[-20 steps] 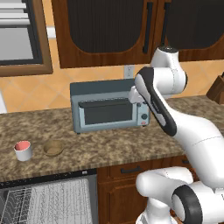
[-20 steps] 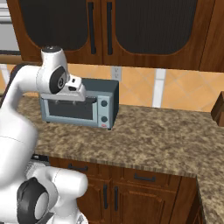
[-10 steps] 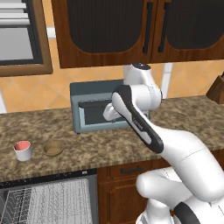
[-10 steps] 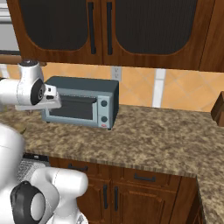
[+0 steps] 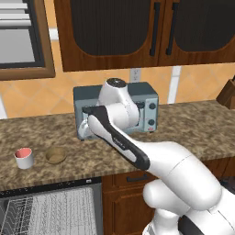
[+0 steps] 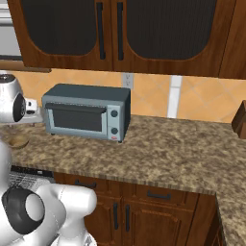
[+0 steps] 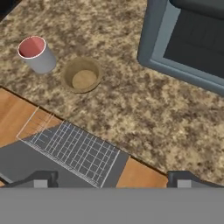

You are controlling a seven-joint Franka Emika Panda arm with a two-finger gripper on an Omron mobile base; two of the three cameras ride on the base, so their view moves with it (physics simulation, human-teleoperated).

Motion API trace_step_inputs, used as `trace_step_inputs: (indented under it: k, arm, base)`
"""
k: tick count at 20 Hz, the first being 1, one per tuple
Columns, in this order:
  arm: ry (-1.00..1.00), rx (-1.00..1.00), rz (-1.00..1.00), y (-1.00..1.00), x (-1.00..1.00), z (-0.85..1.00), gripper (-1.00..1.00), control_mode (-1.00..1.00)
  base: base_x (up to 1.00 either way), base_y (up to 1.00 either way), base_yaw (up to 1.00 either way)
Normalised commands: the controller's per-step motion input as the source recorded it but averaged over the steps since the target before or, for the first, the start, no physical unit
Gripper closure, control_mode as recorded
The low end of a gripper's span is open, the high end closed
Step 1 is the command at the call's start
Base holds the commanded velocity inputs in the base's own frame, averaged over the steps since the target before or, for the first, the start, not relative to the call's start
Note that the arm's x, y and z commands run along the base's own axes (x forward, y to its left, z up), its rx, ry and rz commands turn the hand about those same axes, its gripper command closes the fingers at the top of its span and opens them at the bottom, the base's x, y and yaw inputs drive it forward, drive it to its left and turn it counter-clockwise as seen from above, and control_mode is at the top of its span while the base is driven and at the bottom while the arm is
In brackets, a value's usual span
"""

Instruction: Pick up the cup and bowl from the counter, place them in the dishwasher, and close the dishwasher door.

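The white cup with its red-pink inside stands upright on the speckled counter. The tan bowl sits just beside it, apart from it. In the left base view the cup and bowl lie near the counter's front edge, above the open dishwasher. My gripper is open and holds nothing, its fingertips spread wide. It hangs above the counter in front of the toaster oven's left end, to the right of the bowl and higher. My gripper is largely hidden behind the forearm.
A grey toaster oven stands at the back of the counter, close to my hand. The dishwasher's white wire rack shows below the counter edge. Dark wall cabinets hang overhead. A knife block sits at the far right.
The arm has swung left across the toaster oven's front, and the hand now hangs at the oven's left end, nearer the bowl and cup. Cup, bowl and base have not moved.
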Motion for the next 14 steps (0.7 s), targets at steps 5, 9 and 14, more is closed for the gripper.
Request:
trace_step_inputs:
  k: [5,9,14]
  arm:
    - [0.0,0.0,-0.1,0.91,0.46,-0.21,-1.0,-1.0]
    - [-0.03,0.0,-0.08,0.61,0.5,-0.37,-1.0,-1.0]
    - [-0.03,-0.01,-0.08,0.36,0.43,-0.42,-1.0,-1.0]
  base:
    - [0.0,0.0,0.0]
    - [0.0,0.0,0.0]
    - [0.0,0.0,0.0]
